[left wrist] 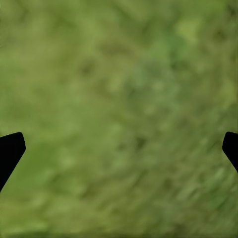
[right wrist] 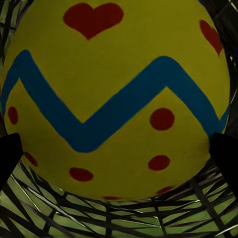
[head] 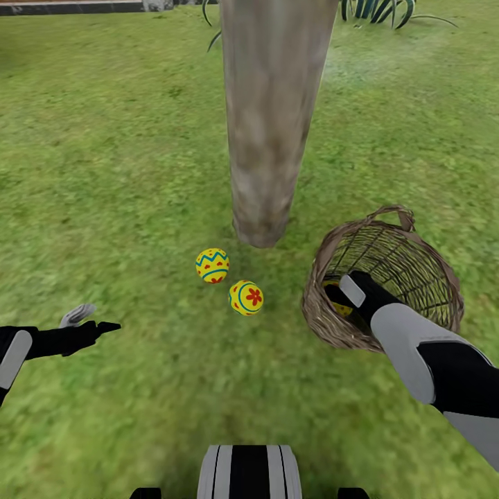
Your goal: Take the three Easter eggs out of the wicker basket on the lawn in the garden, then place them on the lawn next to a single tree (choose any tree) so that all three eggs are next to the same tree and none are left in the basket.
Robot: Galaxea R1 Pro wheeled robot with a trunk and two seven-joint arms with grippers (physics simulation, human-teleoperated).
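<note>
Two Easter eggs (head: 212, 265) (head: 246, 297), yellow with blue bands and red marks, lie on the lawn (head: 125, 173) just in front of the thick grey-brown tree (head: 267, 125). The wicker basket (head: 416, 267) stands upright to the trunk's right. My right gripper (head: 341, 298) reaches into its mouth. The third egg (right wrist: 119, 99) sits on the weave between the spread fingertips (right wrist: 11, 158), very close to the camera. My left gripper (head: 93, 320) hangs open over bare grass at the left, holding nothing.
Spiky dark-green plants (head: 378, 10) grow behind the tree. A dark border strip (head: 69, 7) runs along the far left. Open grass stretches to the left and in front of the eggs. My own base (head: 248, 471) shows at the near edge.
</note>
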